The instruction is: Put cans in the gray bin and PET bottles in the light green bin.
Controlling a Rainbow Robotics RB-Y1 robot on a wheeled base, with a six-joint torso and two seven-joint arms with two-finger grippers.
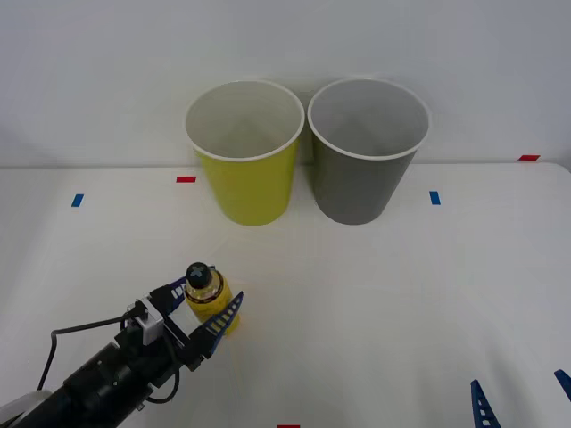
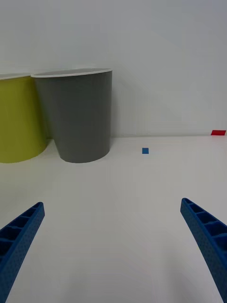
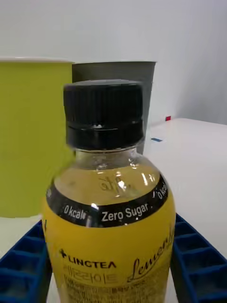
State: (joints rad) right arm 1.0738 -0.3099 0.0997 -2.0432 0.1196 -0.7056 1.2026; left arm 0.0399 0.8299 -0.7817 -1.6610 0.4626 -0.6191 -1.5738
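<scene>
The PET bottle (image 1: 208, 295), black-capped and yellow-labelled, is standing upright on the white table (image 1: 375, 312) near the robot's left front, its long axis vertical. The left gripper (image 1: 207, 314) is closing its blue ribbed fingers (image 3: 26, 265) around the bottle's body, one on each side and apparently touching it. The light green bin (image 1: 246, 152) is sitting ahead and slightly right of the bottle, touching the gray bin (image 1: 367, 149) at its right. The left arm is reaching in low from the near left; the right gripper (image 1: 522, 401) is waiting spread open at the near right, well apart.
</scene>
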